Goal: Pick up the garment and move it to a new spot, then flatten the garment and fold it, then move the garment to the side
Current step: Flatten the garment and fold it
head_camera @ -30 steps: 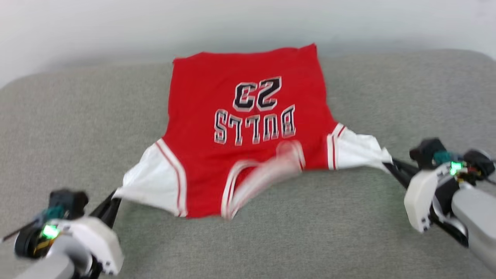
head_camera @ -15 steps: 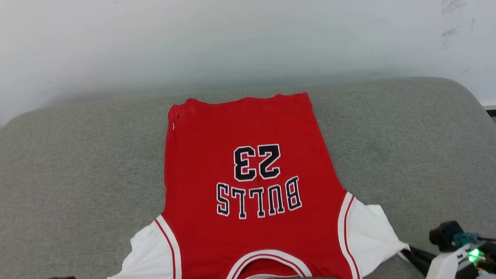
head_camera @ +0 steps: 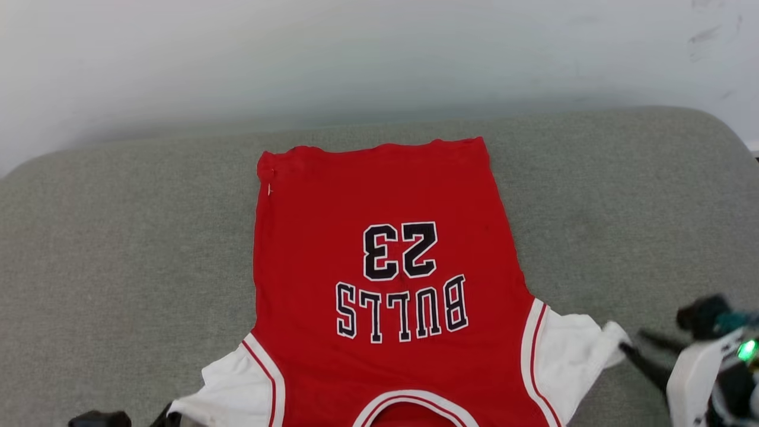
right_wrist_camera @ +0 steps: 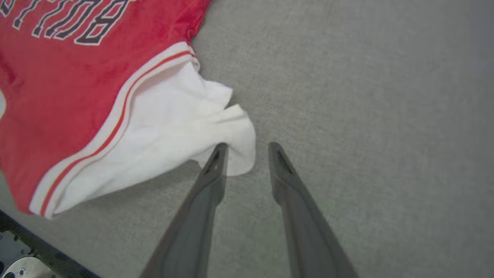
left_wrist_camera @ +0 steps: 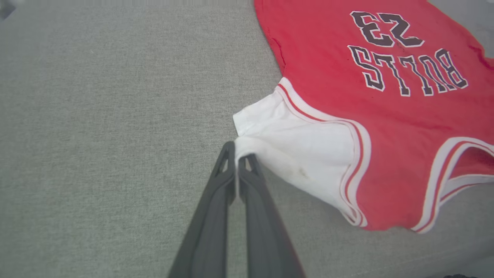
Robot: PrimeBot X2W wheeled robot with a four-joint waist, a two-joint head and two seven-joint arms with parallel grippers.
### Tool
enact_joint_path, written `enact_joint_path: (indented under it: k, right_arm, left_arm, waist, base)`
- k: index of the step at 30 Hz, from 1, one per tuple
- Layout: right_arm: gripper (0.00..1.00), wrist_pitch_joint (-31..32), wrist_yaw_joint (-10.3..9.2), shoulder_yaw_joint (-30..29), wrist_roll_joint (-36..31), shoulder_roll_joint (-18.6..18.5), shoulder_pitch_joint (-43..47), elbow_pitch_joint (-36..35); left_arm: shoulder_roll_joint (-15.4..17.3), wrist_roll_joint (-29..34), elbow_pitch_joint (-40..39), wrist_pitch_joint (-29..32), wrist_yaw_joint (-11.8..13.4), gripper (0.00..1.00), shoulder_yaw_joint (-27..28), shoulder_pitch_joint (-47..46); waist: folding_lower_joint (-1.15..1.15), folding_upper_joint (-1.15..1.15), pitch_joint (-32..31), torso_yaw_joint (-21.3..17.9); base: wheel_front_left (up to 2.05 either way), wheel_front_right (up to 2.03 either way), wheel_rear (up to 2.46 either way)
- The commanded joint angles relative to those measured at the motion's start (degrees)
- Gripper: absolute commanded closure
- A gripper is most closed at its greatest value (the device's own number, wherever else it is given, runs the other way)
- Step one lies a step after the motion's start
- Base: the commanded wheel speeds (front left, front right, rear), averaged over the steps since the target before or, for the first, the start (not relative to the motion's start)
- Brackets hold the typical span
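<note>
Lying flat on the grey surface (head_camera: 118, 249), the garment (head_camera: 385, 249) has its collar end nearest the robot. The left gripper (left_wrist_camera: 236, 154) has its jaws pinched together on the edge of one white sleeve. The right gripper (right_wrist_camera: 247, 146) stands with jaws apart, and the other sleeve's tip lies loose between them, touching one finger.
</note>
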Motion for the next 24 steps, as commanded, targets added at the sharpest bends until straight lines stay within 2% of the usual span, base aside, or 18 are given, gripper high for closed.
enact_joint_path:
  k: [1,8,13,18,21,24]
  right_arm:
    - [0.00,0.6,-0.04,-1.5,-0.6,-1.0,-2.1,-1.1]
    - [0.00,4.3,-0.03,-13.1,-4.9,-4.3,-11.0,-7.6]
    - [0.00,9.5,-0.04,-19.9,-7.5,-2.8,-19.9,-11.4]
    - [0.00,19.1,-0.04,-21.8,-9.7,-1.1,-30.7,-10.7]
    - [0.00,28.2,-0.03,-20.7,-8.7,1.3,-36.8,-7.4]
    - [0.00,38.6,-0.04,-19.3,-7.0,2.1,-42.4,-3.7]
  left_arm:
    - [-0.1,0.7,-0.3,-0.3,0.3,1.00,0.3,-1.2]
    - [-0.8,4.0,-2.9,-0.3,1.3,1.00,0.6,-4.8]
    - [-1.2,6.5,-4.7,-0.2,1.9,1.00,0.2,-7.6]
    - [-2.5,8.8,-5.8,0.3,1.5,1.00,-0.6,-11.1]
    - [-3.4,9.9,-6.2,0.5,1.2,1.00,-1.1,-13.1]
    - [-4.7,10.6,-6.3,0.5,0.6,1.00,-1.3,-15.2]
  waist:
    - [0.01,0.00,0.9,0.3]
    - [0.01,0.00,5.8,2.5]
    - [0.01,0.00,10.1,5.2]
    - [0.01,0.00,14.4,8.3]
    - [0.01,0.00,16.8,10.2]
    - [0.01,0.00,19.4,11.9]
  base:
    - [0.00,0.00,0.00]
    - [0.00,0.00,0.00]
    - [0.00,0.00,0.00]
    - [0.00,0.00,0.00]
    - [0.00,0.00,0.00]
    - [0.00,0.00,0.00]
